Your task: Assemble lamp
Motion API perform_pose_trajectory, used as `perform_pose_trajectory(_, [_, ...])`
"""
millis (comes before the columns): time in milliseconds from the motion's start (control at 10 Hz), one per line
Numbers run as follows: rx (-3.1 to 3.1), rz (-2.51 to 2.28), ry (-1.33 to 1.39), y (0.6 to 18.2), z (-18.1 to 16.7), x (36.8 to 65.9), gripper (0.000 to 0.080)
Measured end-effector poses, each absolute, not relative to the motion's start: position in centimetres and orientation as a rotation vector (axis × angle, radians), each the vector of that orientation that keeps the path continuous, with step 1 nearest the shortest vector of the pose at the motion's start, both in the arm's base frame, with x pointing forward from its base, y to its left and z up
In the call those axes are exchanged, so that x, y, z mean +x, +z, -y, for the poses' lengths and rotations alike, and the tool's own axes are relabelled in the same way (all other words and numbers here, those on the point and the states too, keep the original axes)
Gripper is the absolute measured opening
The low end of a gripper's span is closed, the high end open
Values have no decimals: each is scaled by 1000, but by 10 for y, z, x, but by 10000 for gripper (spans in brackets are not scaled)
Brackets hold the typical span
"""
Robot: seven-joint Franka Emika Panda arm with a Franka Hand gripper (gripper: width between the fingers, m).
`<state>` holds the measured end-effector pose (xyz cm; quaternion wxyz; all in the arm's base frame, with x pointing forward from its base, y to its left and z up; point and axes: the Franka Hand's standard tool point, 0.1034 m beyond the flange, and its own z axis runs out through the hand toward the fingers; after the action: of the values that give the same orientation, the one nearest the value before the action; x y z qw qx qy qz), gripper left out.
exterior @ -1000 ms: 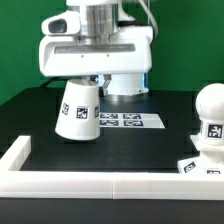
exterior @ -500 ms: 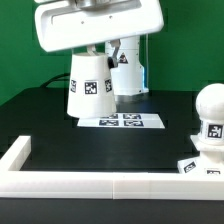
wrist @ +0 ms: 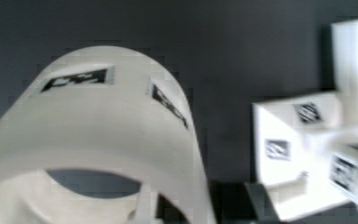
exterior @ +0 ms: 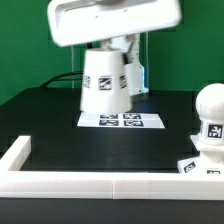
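Shade airborne, bulb seated in base.
Jaws clenched on shade [exterior: 104, 82], hanging clear above marker board [exterior: 122, 120]; bulb [exterior: 212, 108] sits in base [exterior: 200, 166] on worktop [exterior: 100, 150], exterior view's right.

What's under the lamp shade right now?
The shade hangs in the gripper, clear of the table. Below it are bare black tabletop and the marker board, whose back edge the shade covers. The shade's inside looks empty in the wrist view.

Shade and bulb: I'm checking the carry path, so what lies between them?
In the exterior view, only bare black table lies between the lifted shade and the bulb; the marker board sits below the shade.
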<state>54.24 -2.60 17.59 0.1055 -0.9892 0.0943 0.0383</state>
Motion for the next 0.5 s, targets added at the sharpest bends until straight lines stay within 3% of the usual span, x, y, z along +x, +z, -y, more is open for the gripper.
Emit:
perform_pose_trajectory(400, [-2882,-416,93,216,-18,598,44])
perform_pose_trajectory(500, [-2885,-407,91,214,-17,598,44])
